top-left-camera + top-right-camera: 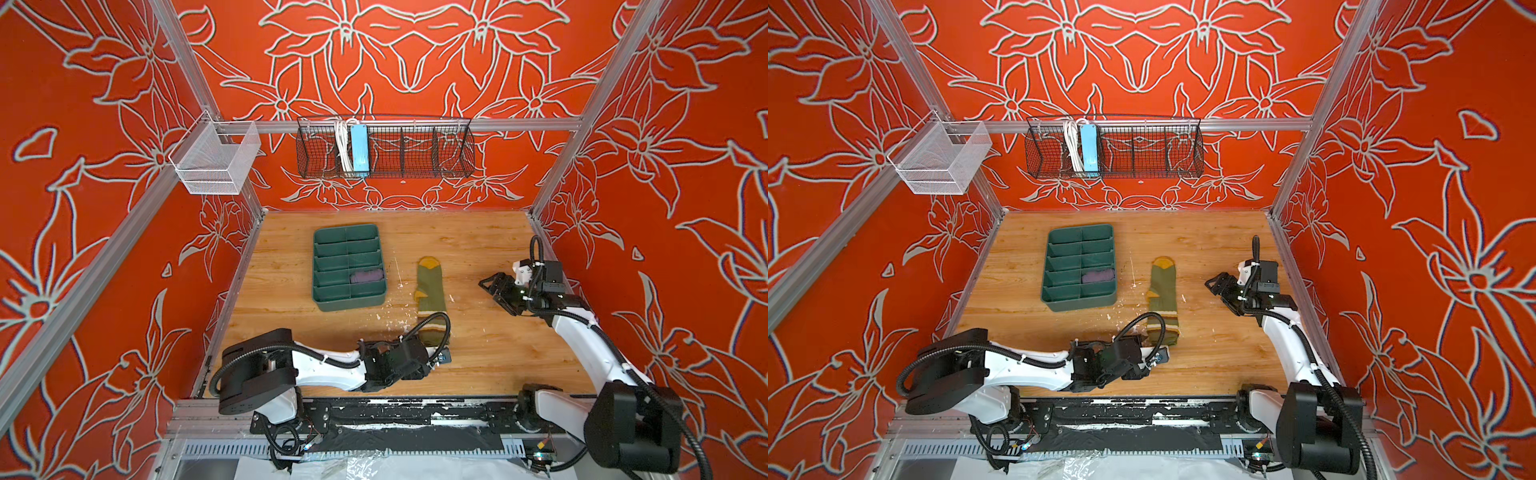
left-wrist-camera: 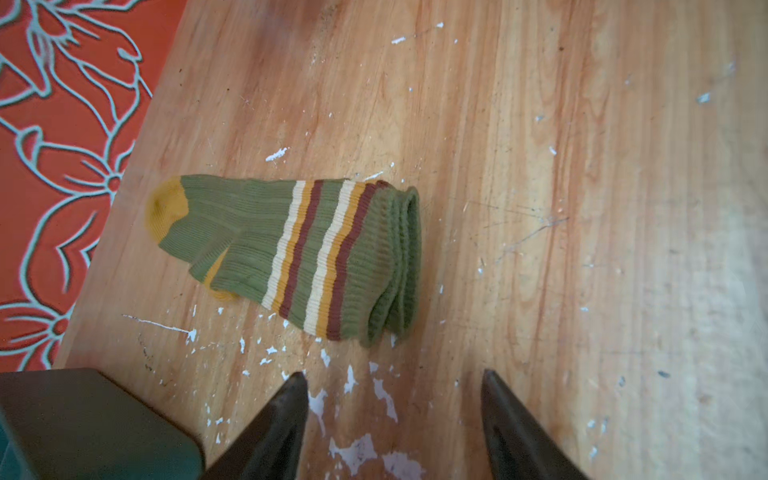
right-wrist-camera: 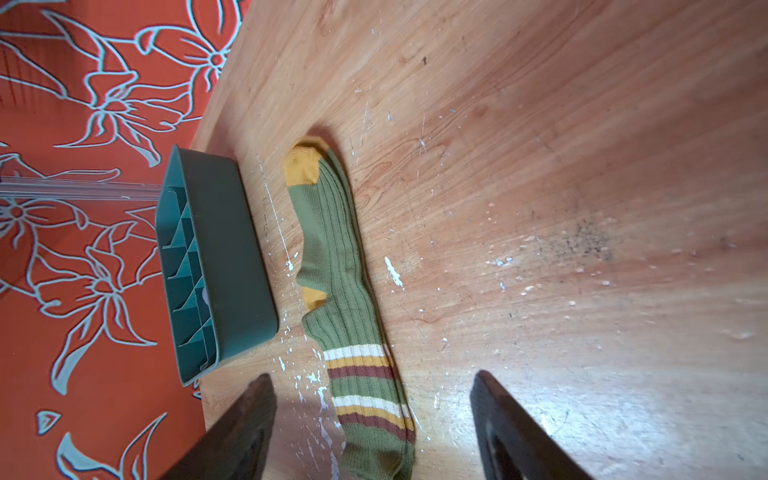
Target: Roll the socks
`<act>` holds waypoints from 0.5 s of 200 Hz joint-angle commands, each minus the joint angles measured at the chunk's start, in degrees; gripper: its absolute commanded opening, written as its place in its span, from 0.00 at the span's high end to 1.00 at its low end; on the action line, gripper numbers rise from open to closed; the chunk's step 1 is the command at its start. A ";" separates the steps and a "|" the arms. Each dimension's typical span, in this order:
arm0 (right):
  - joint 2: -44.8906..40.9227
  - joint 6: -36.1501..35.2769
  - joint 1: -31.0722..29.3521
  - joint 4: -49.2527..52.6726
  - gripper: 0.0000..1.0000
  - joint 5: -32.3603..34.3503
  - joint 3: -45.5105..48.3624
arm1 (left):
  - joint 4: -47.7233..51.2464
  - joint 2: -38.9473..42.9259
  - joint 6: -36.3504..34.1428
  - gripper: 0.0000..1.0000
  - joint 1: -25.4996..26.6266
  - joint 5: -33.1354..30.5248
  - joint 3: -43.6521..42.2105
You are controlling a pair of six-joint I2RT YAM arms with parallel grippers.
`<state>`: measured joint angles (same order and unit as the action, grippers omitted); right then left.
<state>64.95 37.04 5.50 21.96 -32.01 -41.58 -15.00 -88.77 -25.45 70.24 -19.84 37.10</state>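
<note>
Wooden tabletop is taking up the whole floor of the cell, scuffed w/ white paint flecks. Dark green divided tray is sitting left of centre.

Olive green sock is lying flat on the wood just beside the tray's right wall, not touching it. Mustard toe is pointing at the back wall; striped cuff is pointing at the robot's base. In the L wrist view the cuff end is showing a few stacked layers, so it looks bunched or turned over once, can't say which. Purple sock is sitting as a small bundle in the tray's right column, second compartment from the near end.

L gripper is hovering at the cuff end w/ jaws apart and nothing btwn them, tips just short of the fabric. R gripper is hanging well off to the sock's right in both top views, jaws apart too, holding nothing.

Judging by that: purple one is prob done, so approx halfway thru. Olive sock's roll is only just starting at the cuff. Nxt move is calling for L to close on the cuff edge and turn it toward the toe, w/ R coming across to pin the foot so the ribbed knit isn't sliding on the wood.
</note>
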 commanded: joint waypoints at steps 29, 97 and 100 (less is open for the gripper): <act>-0.60 -0.89 0.22 -1.39 0.24 -1.37 -0.82 | -6.43 -6.11 1.97 0.44 0.08 -0.30 2.19; 0.12 -2.49 0.22 -1.00 0.24 -3.09 -1.76 | -9.07 -13.35 2.95 0.68 -1.28 -0.95 4.43; 0.06 -2.62 0.22 -0.98 0.24 -3.06 -1.77 | -9.08 -13.48 3.00 0.69 -1.37 -0.91 4.49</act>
<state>65.04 35.57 5.50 21.50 -34.06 -41.63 -22.06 -100.09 -23.18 69.60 -20.51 40.64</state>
